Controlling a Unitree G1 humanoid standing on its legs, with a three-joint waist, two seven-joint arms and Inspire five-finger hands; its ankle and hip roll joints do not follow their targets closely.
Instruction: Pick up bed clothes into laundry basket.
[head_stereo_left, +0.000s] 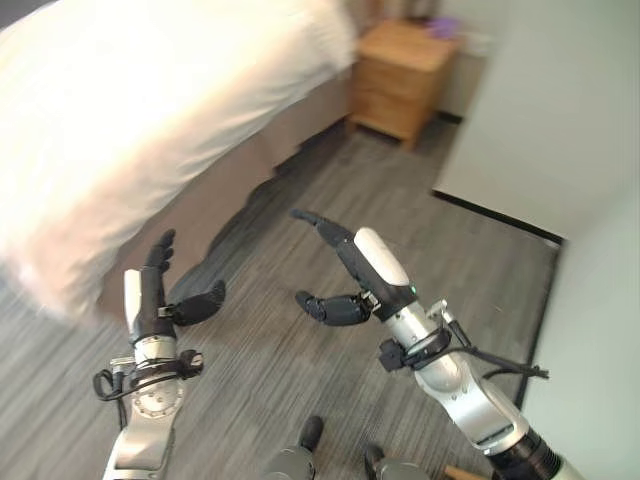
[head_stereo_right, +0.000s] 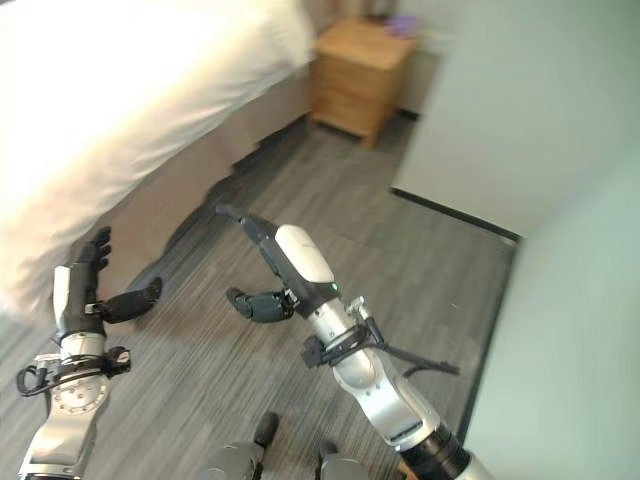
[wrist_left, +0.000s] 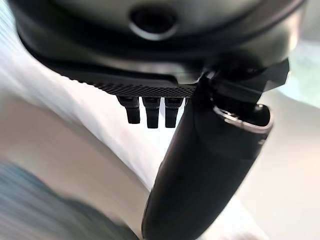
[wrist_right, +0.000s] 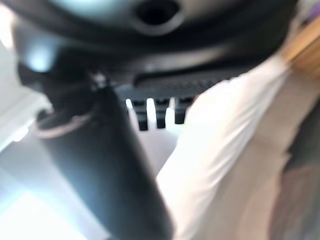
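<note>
Both dark hands, left (head_stereo_left: 152, 300) and right (head_stereo_left: 350, 265), hover with fingers spread and empty, apparently readied to reach the white rumpled bedding (head_stereo_left: 130, 120) on the bed.

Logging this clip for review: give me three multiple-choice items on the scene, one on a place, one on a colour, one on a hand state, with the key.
1. Where does the nightstand stand?
A. past the far end of the bed
B. between the two hands
C. on the bed

2. What colour is the bedding?
A. dark blue
B. white
C. red

3. How are the left hand and right hand?
A. both open, holding nothing
B. both shut on cloth
C. one carries a basket

Key: 1 A, the wooden nightstand sits beyond the bed's far corner. 2 B, the cover is white. 3 A, fingers straight above the grey floor.
</note>
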